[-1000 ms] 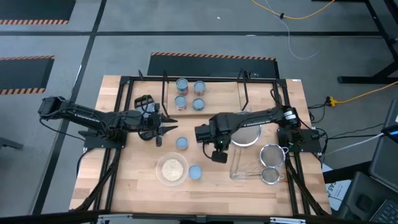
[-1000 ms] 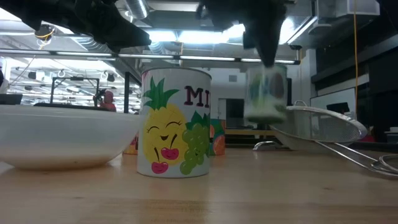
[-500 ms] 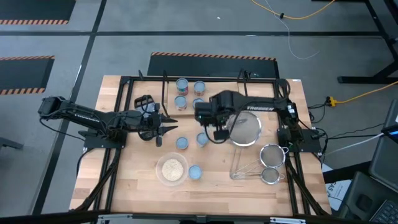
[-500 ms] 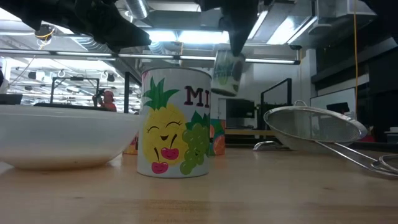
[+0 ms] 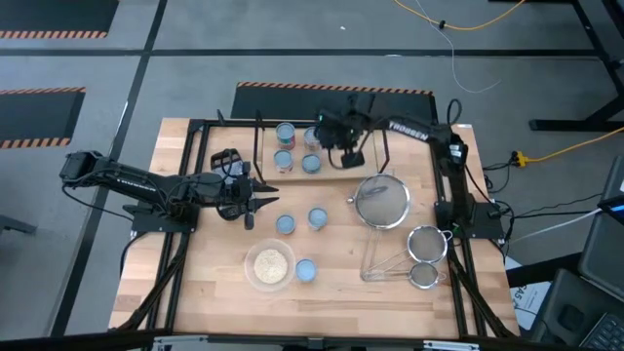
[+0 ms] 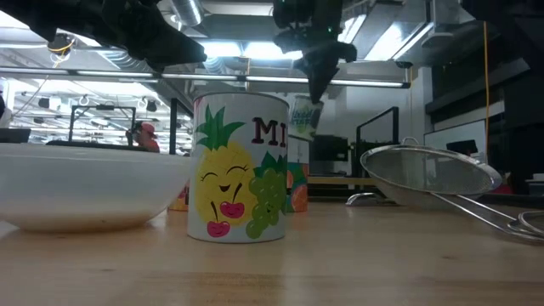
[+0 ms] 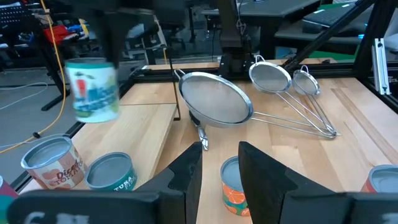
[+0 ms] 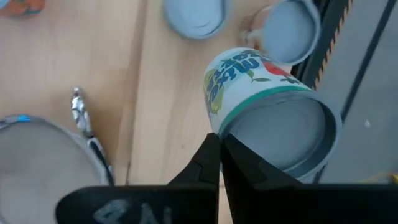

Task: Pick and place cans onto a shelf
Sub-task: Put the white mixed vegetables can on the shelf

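Note:
My right gripper (image 5: 349,154) is over the light-wood shelf (image 5: 296,148) at the table's far side, shut on a can with a white and green label (image 8: 273,118). The can also shows in the low view (image 6: 304,116) and, blurred, in the left wrist view (image 7: 93,87). Several cans stand upright on the shelf (image 5: 285,132) (image 5: 311,163). Three more stand on the table (image 5: 284,224) (image 5: 317,217) (image 5: 305,270). My left gripper (image 5: 257,200) waits open left of centre, with an orange-labelled can (image 7: 235,186) just ahead of its fingers. My right gripper pinches the can at the rim of its grey end (image 8: 231,140) between its two close-set fingers. The fingers come from above, pointing down. The can hangs tilted below them, lifted clear above the shelf.
A clear bowl of pale grains (image 5: 270,265) sits near the table's front. A large strainer (image 5: 380,200) and two smaller ones (image 5: 426,244) lie on the right. Black wire supports (image 5: 383,146) rise from the shelf beside the right gripper. Black frame rails run along both table sides.
My right gripper has carried the can from the table's middle toward the far edge and somewhat left, and is now over the shelf. The can has stayed lifted and now hangs tilted. A can on the table that the arm had covered now shows.

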You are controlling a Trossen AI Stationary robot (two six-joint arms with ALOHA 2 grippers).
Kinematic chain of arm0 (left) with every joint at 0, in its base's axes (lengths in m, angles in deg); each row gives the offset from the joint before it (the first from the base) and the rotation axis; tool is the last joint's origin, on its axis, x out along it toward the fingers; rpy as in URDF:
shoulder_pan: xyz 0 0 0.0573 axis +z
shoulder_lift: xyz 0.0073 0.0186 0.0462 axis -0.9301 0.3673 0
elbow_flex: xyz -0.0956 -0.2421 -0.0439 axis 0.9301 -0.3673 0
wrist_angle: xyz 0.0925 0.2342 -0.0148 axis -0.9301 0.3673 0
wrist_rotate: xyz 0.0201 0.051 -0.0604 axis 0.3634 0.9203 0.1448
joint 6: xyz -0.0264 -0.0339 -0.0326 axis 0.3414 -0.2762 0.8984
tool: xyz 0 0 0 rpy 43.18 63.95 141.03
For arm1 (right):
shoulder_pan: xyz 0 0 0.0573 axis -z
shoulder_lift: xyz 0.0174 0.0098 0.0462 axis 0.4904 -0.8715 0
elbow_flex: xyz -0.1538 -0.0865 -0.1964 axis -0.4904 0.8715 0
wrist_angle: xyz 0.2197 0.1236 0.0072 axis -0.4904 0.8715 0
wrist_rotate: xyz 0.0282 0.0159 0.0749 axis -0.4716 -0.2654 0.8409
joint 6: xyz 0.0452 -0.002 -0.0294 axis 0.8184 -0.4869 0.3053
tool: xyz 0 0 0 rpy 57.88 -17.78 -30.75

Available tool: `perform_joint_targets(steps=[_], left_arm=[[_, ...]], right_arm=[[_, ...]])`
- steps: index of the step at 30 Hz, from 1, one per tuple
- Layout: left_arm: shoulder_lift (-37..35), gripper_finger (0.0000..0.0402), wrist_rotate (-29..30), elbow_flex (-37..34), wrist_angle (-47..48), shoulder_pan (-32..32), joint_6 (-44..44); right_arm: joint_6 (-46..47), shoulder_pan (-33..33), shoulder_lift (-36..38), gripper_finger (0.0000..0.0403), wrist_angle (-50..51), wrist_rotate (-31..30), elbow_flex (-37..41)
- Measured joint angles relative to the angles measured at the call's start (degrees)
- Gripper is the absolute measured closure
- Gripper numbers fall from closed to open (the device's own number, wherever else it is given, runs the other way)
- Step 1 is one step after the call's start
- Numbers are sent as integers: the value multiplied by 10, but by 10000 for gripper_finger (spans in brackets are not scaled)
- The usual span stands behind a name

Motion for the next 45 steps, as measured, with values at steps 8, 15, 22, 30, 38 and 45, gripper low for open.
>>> perform_joint_targets(steps=[8, 15, 22, 30, 38, 45], left_arm=[[0, 304, 0, 0, 0, 0, 0], [0, 304, 0, 0, 0, 0, 0], [0, 304, 0, 0, 0, 0, 0], [0, 304, 0, 0, 0, 0, 0], [0, 304, 0, 0, 0, 0, 0], [0, 304, 0, 0, 0, 0, 0]], right_arm=[[-59, 88, -11, 393, -65, 63, 0], [-59, 125, -41, 393, -51, 64, 1], [-59, 130, -72, 393, -52, 78, 1], [-57, 127, -77, 393, -48, 79, 1], [-57, 127, -80, 393, -47, 112, 1], [-57, 127, -80, 393, -47, 113, 1]])
